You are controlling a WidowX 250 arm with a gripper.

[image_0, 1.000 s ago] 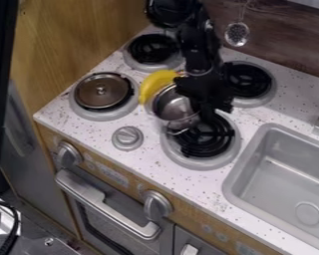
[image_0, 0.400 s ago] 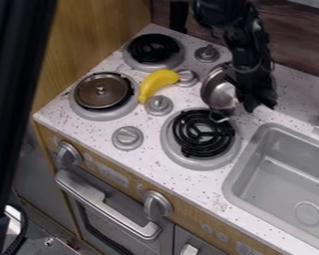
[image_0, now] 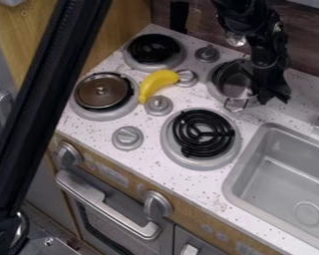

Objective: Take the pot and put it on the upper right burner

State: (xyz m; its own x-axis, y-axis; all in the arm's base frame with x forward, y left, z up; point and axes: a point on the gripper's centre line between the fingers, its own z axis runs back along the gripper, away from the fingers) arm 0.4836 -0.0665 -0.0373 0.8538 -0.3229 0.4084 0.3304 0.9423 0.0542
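Metal pot (image_0: 234,84) at the upper right burner (image_0: 254,103), wire handle toward the near side. Cannot tell if its base sits flat. Jaws (image_0: 275,93) at the pot's right side; how far open, or whether they grip it, I cannot tell. Yellow banana (image_0: 157,83) on the speckled tabletop (image_0: 195,182), just beside two grey knobs. Round brown lid (image_0: 103,94) on the lower left burner (image_0: 89,113). Sink (image_0: 282,187) at right.
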